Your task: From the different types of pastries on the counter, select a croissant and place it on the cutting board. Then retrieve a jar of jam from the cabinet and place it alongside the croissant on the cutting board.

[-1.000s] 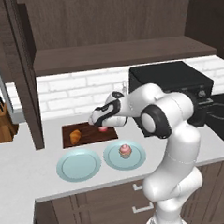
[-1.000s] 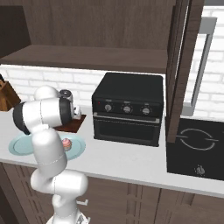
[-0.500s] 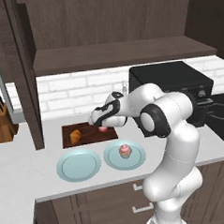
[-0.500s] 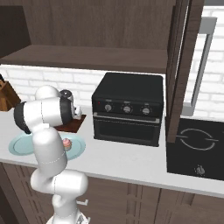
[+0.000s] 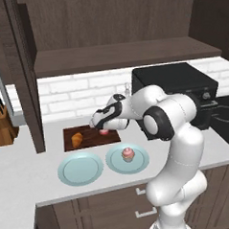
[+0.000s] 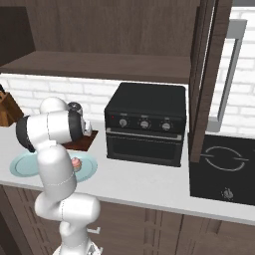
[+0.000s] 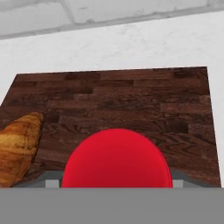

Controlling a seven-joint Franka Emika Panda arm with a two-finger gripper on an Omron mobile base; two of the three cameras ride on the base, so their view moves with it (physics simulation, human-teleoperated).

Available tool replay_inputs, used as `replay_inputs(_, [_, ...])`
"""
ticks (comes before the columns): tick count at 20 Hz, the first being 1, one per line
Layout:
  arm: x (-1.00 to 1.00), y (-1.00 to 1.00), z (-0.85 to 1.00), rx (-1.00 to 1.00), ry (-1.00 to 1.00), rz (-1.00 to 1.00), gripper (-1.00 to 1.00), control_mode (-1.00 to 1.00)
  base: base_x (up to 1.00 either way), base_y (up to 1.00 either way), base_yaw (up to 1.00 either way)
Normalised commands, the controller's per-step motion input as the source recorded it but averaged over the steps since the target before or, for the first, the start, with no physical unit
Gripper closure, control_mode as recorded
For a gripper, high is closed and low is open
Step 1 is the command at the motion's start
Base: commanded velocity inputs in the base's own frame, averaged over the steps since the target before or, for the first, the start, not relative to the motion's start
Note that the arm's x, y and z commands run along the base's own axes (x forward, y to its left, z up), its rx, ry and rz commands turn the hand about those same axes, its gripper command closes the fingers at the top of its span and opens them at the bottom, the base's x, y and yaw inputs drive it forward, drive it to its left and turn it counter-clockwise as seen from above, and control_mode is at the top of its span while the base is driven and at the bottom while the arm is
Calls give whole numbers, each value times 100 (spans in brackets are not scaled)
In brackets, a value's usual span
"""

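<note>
I've got the hand [image 5: 101,127] clamped on the jam jar [image 7: 115,159] right over the cutting board [image 7: 131,103], croissant [image 5: 77,139] on its left end, so I'd lower it straight onto bare wood beside the pastry before letting go.

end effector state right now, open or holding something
End effector: shut on the jar of jam, held over the cutting board beside the croissant.

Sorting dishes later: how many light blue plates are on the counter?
2. One plate lies empty in front of the cutting board; the other plate, to its right, carries the pink-frosted cupcake. The arm could hide more.
</note>
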Motion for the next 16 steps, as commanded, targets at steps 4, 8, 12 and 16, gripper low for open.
replay_inputs(4, [0,0,0,0,0,0,-100,-100,0,0,0])
replay_inputs(8, [0,0,0,0,0,0,-100,-100,0,0,0])
replay_inputs(12, [-14,0,10,3,-2,0,-100,-100,0,0,0])
replay_inputs(16, [-36,0,31,5,-7,-3,-100,-100,0,0,0])
